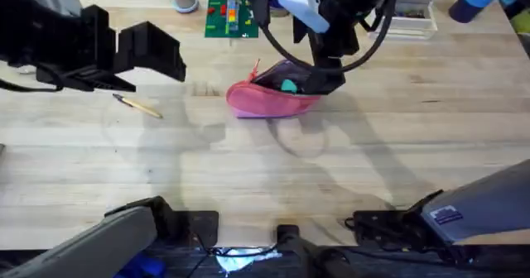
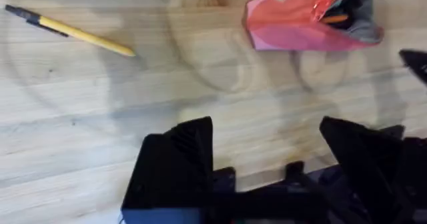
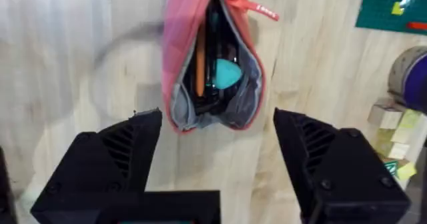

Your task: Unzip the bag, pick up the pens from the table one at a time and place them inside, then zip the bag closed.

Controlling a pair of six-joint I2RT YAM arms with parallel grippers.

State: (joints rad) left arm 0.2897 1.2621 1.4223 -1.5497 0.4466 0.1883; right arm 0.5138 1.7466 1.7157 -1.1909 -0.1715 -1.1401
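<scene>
I see the soft pink fabric bag (image 3: 212, 64) lying unzipped mid-worktop (image 1: 348, 162), an orange pen (image 3: 199, 61) inside. My right tool (image 3: 217, 134) hovers over it, spread wide and empty. My left tool (image 2: 267, 144) is wide too, near the slim yellowish pen (image 1: 139, 106) toward the worktop's left edge.

The bag (image 1: 269, 98) lies on the table (image 1: 265, 162), mid-table toward the far side, mouth gaping. One pen (image 3: 199, 61) sits inside it. The other pen (image 1: 138, 106) lies on the table well to the bag's left. Right gripper (image 3: 217, 127) hovers directly over the bag, left gripper (image 1: 153, 55) above the loose pen
</scene>
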